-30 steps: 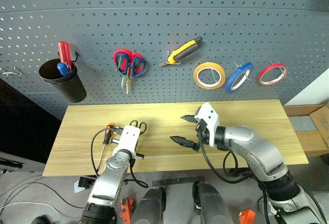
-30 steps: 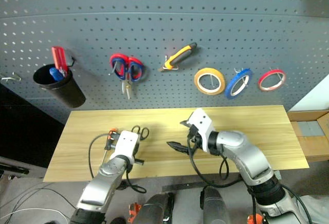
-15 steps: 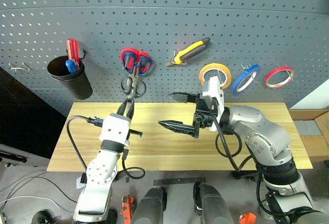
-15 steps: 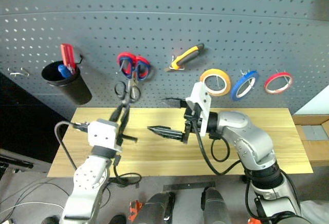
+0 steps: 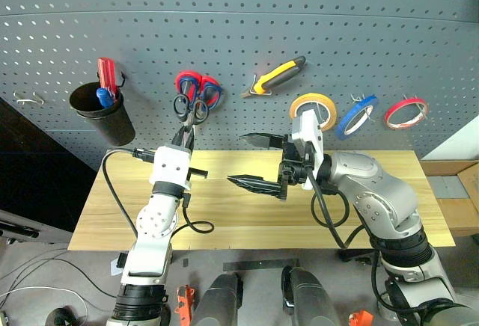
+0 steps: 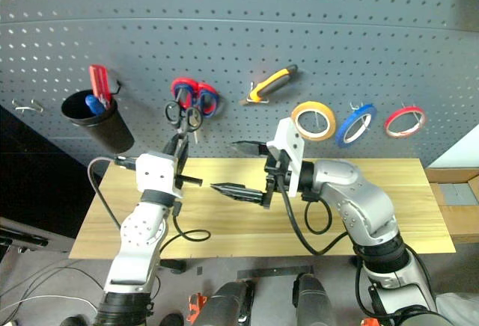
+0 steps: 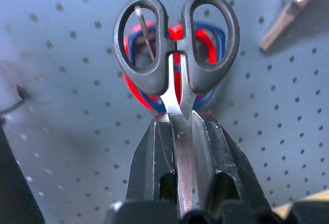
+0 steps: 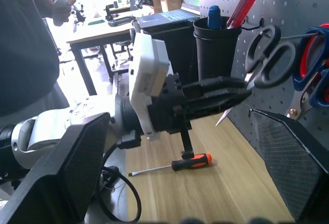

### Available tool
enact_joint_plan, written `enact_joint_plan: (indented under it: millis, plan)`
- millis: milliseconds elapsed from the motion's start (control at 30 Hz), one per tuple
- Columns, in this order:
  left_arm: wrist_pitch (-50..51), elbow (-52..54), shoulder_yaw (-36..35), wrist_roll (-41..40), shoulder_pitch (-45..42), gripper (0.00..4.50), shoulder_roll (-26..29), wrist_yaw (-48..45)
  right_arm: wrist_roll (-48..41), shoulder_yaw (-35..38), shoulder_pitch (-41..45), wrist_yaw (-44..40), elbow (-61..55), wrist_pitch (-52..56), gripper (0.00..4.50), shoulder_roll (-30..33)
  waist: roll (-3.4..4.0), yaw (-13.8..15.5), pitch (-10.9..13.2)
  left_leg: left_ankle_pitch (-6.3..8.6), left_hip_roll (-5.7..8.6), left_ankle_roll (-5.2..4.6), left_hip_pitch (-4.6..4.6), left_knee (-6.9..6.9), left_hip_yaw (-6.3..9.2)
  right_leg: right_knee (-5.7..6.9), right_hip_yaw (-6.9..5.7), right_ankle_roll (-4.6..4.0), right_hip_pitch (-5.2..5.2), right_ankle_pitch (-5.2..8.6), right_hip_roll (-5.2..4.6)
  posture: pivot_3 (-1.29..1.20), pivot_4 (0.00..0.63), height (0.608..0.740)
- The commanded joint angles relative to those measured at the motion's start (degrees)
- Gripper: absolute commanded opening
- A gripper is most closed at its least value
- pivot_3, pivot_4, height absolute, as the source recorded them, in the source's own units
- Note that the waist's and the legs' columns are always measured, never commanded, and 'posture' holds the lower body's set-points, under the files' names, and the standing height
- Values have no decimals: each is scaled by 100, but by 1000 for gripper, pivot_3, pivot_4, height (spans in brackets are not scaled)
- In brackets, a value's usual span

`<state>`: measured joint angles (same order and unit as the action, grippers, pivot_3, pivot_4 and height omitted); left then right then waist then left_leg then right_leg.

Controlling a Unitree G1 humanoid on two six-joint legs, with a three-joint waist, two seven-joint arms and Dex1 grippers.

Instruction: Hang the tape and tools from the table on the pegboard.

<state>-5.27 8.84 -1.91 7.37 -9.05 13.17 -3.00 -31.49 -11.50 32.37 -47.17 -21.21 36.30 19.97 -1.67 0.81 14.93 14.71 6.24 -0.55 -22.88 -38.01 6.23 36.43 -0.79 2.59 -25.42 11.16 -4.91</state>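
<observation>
Left wrist view: left gripper (image 7: 182, 131) pinches steel blades of matte black-looped scissors (image 7: 177, 54).

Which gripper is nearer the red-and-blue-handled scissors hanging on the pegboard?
Left. The left gripper holds the black-handled scissors right at the red-and-blue-handled scissors; the open right gripper hovers lower, toward the yellow tape.

Your head views are evenly and brightly lit from above, with soft shadows under the cup (image 5: 101, 113) and tape rolls on the pegboard (image 5: 224, 12). Its hole rows bow toward the frame edges, so you get lens distortion there. In your left wrist view the black scissors (image 7: 176, 54) are sharp and the pegboard behind is soft. Your right wrist view blows out to white glare in the room beyond the surface (image 8: 231, 193).
</observation>
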Motion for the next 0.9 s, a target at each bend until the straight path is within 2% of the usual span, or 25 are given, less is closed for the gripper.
enact_joint_plan:
  millis: [33,233,500,633,767,900]
  plan:
    - [107,-125,-138,2,-255,137,-31,140,-37,49,81,35,-241,-85,4500,-2,1,0,-3,0,0,0,0,-1,-1,1,0,0,0,0,0,-12,185,740]
    - [-16,-990,-142,-86,-999,137,40,71,13,43,141,194,-253,-138,4500,-89,-4,-5,-23,0,2,0,5,-12,-4,25,0,0,-1,0,0,-16,187,740]
    - [-308,-2433,-69,-90,-1839,137,40,63,655,104,337,1000,59,-327,4500,-341,-8,-92,-28,-1,5,2,7,-15,-13,38,7,0,-7,0,-2,-45,197,740]
    - [-93,-2619,-205,-242,-1945,137,-104,203,788,93,360,1136,155,-368,4500,-400,-8,-95,-44,-1,6,2,8,-17,-12,40,7,0,-7,0,-2,-50,197,740]
    - [284,-2378,-316,-492,-1863,137,-236,116,786,72,344,1083,147,-372,4500,-400,-9,-106,-64,-1,6,2,9,-21,-12,43,8,0,-5,0,-2,-42,198,740]
    - [521,-2139,-367,-459,-1688,1384,-144,119,776,65,349,1029,176,-387,4500,-399,-6,-142,-87,-1,6,1,21,-18,-15,44,11,0,2,0,-1,-32,201,740]
